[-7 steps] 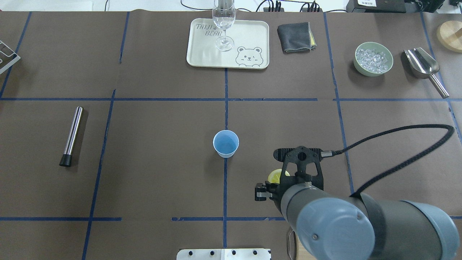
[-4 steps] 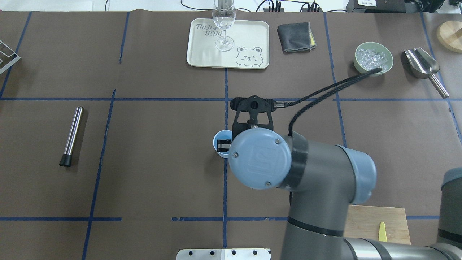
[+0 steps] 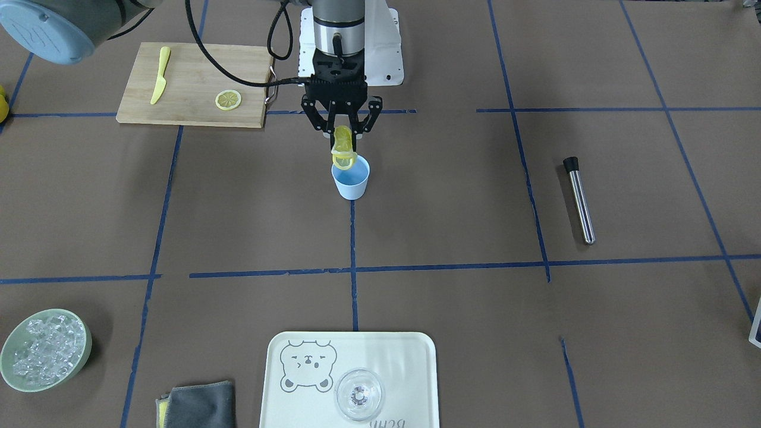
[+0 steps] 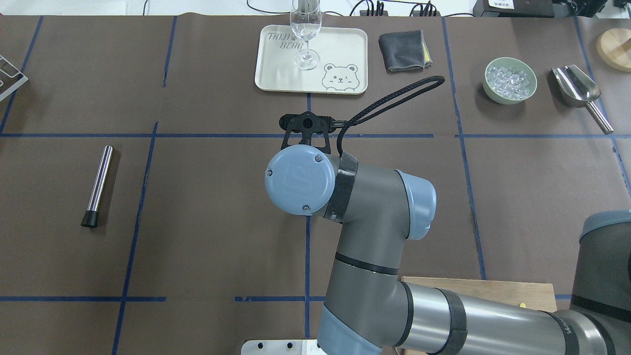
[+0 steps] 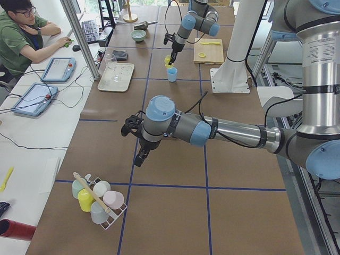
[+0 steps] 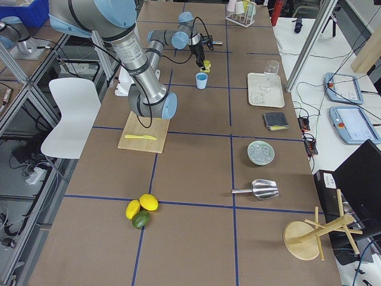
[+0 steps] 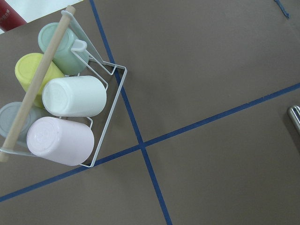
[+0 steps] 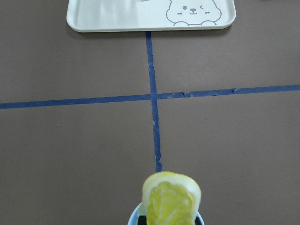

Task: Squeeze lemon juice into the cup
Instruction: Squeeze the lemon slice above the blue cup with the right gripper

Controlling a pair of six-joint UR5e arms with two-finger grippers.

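Across the table (image 3: 475, 208) we face the robot's base (image 3: 389, 59) and look steeply down, with the cup (image 3: 351, 178) at middle distance. Behind the robot's shoulders we look forward and down. There the right arm (image 4: 365, 207) hides the cup, yet the bear tray (image 4: 276, 64) shows in both views. From each table end we look along it from afar, both catching the cup. Our left wrist camera looks closely down on a mug rack (image 7: 40, 75); the right wrist camera looks past the lemon slice (image 8: 171, 201) to the tray.
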